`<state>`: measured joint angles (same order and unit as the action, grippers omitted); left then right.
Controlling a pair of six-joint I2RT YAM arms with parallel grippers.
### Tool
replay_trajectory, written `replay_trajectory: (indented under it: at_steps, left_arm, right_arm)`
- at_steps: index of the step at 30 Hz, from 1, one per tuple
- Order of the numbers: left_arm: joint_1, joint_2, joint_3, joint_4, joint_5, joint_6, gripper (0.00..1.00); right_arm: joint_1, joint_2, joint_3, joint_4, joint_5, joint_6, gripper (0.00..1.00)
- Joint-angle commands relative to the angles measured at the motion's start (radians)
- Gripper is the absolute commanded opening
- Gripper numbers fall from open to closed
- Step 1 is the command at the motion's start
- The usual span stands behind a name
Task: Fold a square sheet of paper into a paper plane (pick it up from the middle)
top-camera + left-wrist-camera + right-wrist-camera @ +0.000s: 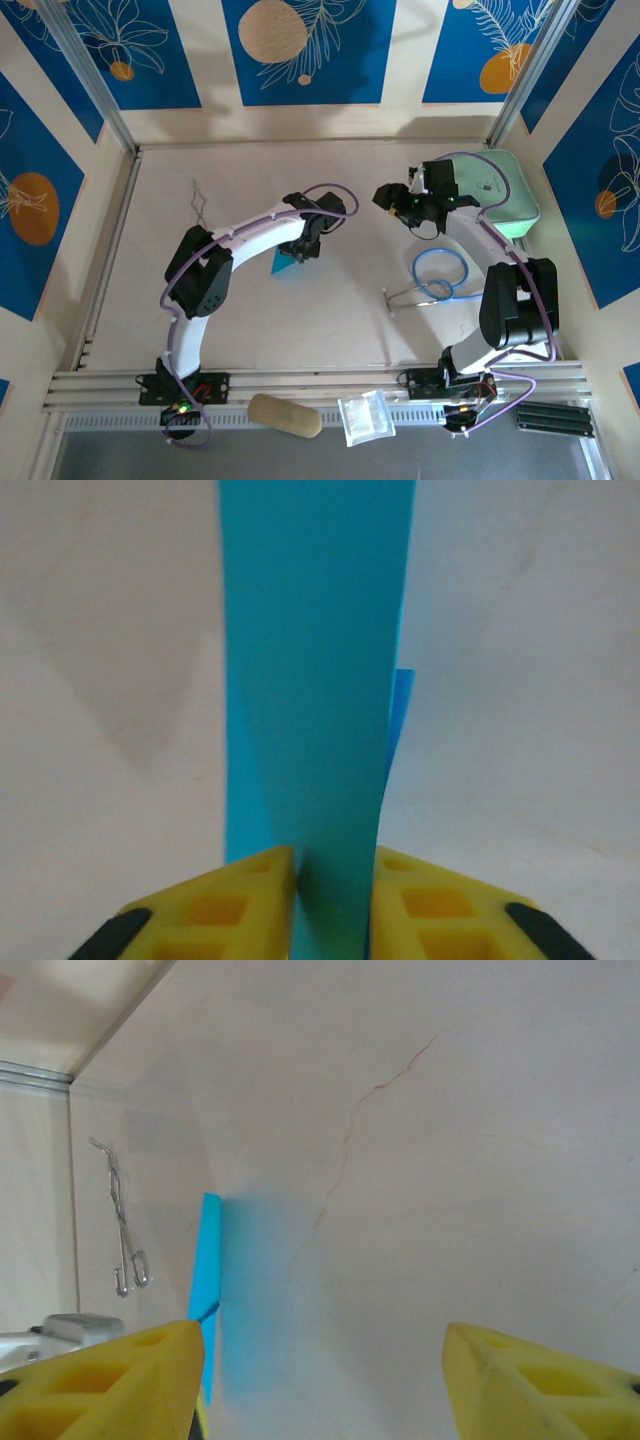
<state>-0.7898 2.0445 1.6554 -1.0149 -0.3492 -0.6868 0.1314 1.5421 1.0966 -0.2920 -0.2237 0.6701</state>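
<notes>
Enclosing table [300, 320], paper [283, 266]: blue floral walls [330, 60]

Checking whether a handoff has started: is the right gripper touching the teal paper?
Apart. In the top view, bare table separates the right gripper from the teal paper.

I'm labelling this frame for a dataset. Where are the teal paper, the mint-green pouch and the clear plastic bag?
teal paper [310, 680], left wrist view, middle of the folded strip.
mint-green pouch [515, 205], top view, its bare right part.
clear plastic bag [365, 416], top view, its centre.
</notes>
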Motion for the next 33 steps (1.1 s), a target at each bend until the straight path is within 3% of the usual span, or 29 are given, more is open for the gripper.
replay_trajectory:
  at_steps: [1,5,9,20,22,27,33]
  left_arm:
    - [0.016,-0.078,-0.049,0.122,0.159,-0.018,0.39]
    - [0.071,-0.199,-0.18,0.283,0.3,-0.052,0.55]
    - [0.152,-0.348,-0.34,0.442,0.384,-0.105,0.64]
    - [0.424,-0.701,-0.74,0.609,0.392,-0.206,0.88]
    - [0.453,-0.739,-0.778,0.611,0.389,-0.207,0.99]
    - [0.507,-0.81,-0.849,0.625,0.391,-0.214,0.99]
    - [0.517,-0.821,-0.865,0.628,0.403,-0.206,0.99]
  right_arm:
    - [-0.006,0.014,-0.017,0.022,-0.054,0.015,0.64]
    - [0.007,0.031,-0.011,0.021,-0.066,-0.001,0.64]
    - [0.067,0.064,0.018,-0.004,-0.063,-0.037,0.64]
    - [0.414,0.305,0.205,-0.123,-0.025,-0.113,0.55]
    - [0.463,0.363,0.261,-0.152,-0.027,-0.13,0.54]
    - [0.555,0.498,0.386,-0.212,-0.029,-0.18,0.54]
    - [0.586,0.622,0.486,-0.288,-0.039,-0.22,0.52]
